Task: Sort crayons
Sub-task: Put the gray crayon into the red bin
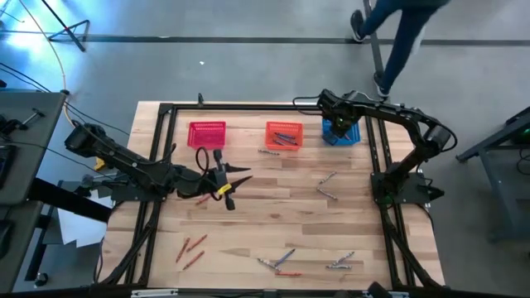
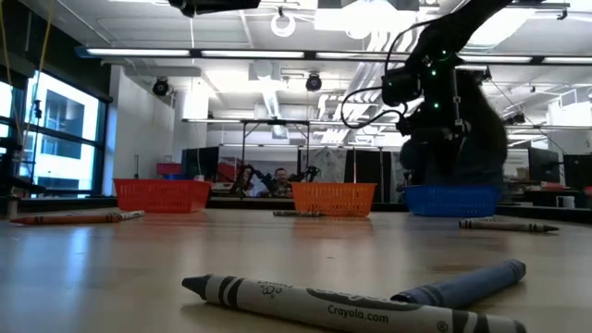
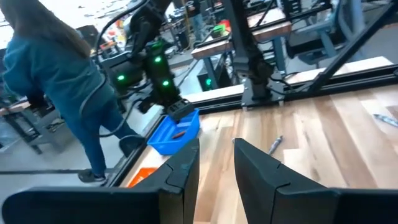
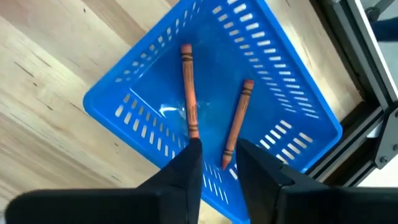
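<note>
Three mesh baskets stand along the far side: red [image 1: 207, 134], orange [image 1: 283, 135] and blue [image 1: 341, 132]. My right gripper [image 4: 219, 155] hovers over the blue basket [image 4: 211, 93], pointing down, open. Two orange-brown crayons [image 4: 188, 87] [image 4: 237, 121] lie on the basket's floor; the lower end of the second shows in the gap between my fingers, untouched. My left gripper [image 3: 216, 146] is open and empty, held level above the table's left middle [image 1: 236, 178]. Loose crayons lie on the table: reddish ones [image 1: 190, 248] near left, others [image 1: 277, 261] [image 1: 339, 263] near the front, grey ones [image 1: 327, 184] at right.
A crayon [image 1: 273, 153] lies just in front of the orange basket, which holds several. In the low view a grey crayon [image 2: 324, 305] and a bluish one [image 2: 462, 282] lie close up. A black frame [image 1: 166, 108] rims the table. A person [image 1: 397, 41] walks beyond the far edge.
</note>
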